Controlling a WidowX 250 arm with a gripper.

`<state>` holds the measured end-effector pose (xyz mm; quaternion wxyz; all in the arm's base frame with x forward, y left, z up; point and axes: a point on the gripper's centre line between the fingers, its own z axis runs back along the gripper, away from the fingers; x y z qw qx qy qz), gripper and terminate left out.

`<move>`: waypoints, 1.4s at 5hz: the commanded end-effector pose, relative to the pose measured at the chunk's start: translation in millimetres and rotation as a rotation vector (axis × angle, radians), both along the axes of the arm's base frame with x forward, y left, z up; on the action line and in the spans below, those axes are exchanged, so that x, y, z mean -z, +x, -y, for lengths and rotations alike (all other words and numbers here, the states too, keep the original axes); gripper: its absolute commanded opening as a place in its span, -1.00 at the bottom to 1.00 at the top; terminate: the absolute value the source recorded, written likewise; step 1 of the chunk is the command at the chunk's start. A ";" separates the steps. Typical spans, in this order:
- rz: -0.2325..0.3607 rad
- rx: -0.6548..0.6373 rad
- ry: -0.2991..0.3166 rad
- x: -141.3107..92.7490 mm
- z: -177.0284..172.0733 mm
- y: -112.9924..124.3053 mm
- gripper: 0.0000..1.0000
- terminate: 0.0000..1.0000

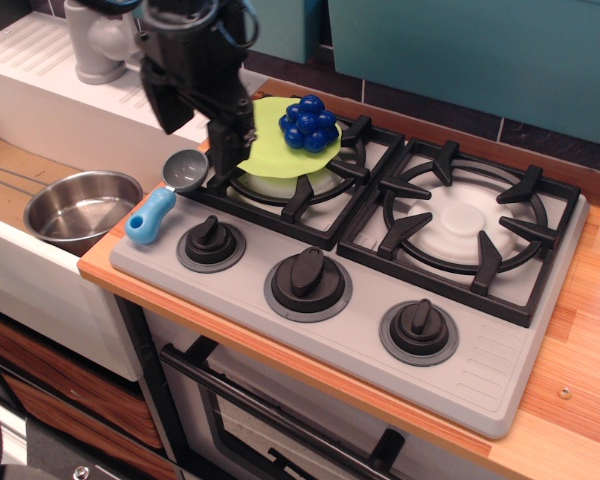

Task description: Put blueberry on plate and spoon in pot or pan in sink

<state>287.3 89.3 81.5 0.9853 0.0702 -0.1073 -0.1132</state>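
The blueberry (310, 124), a dark-blue cluster, sits on the yellow-green plate (273, 147), which rests on the rear left burner. The spoon (158, 205) lies at the stove's left edge, with its light-blue handle toward the front and its grey bowl toward the back. The steel pot (80, 207) stands in the sink (8, 165) left of the stove. My black gripper (196, 142) is open and empty. It hangs just above and behind the spoon's bowl, covers the plate's left edge, and touches nothing that I can see.
A grey tap (95, 40) stands on the ribbed white drainboard (110, 95) behind the sink. The grey stove (360, 290) has two black burner grates and three knobs along its front. A teal wall stands behind it, and the wooden counter (580, 380) runs to the right.
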 end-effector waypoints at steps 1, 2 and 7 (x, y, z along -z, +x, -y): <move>0.100 -0.012 0.032 1.6 -12.7 -4.5 1.00 -1.00; 0.099 -0.037 0.035 7.4 -15.9 -8.5 1.00 -1.00; 0.160 -0.002 -0.008 35.8 -48.6 -19.2 1.00 -1.00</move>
